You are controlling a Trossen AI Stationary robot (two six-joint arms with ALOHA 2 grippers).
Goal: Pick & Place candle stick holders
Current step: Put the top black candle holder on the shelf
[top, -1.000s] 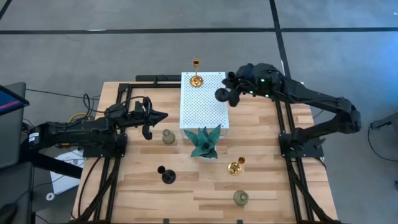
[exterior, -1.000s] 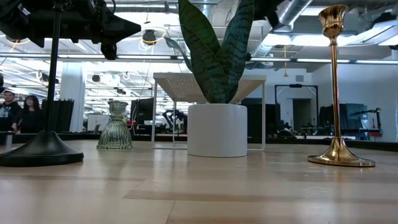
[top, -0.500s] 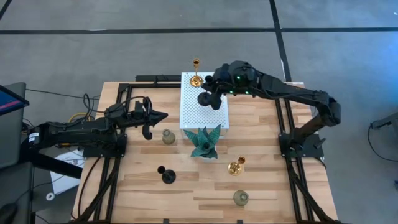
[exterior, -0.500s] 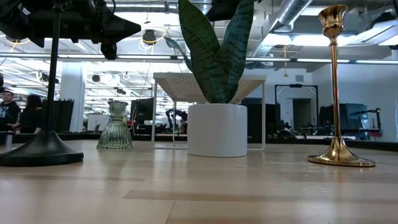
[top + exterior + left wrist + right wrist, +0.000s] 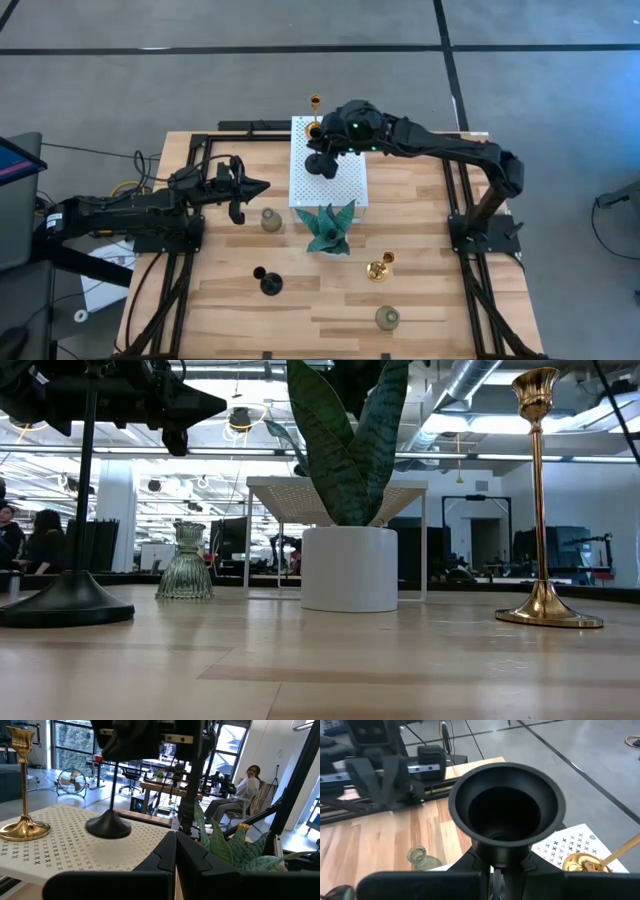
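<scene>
since the earlier frame the right gripper (image 5: 330,150), clamped on a black candle holder (image 5: 320,165), was carried left over the white perforated stand (image 5: 345,190), near the gold holder (image 5: 316,122). lowering and release are judged next. the left gripper (image 5: 255,187) waits closed.

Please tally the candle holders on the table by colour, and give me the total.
Gold: 2, one on the white perforated stand at, one on the table at.
Black: 2, one held over the stand by the right gripper at, one at.
Grey-green glass: 2, at and.
Total: 6.
</scene>
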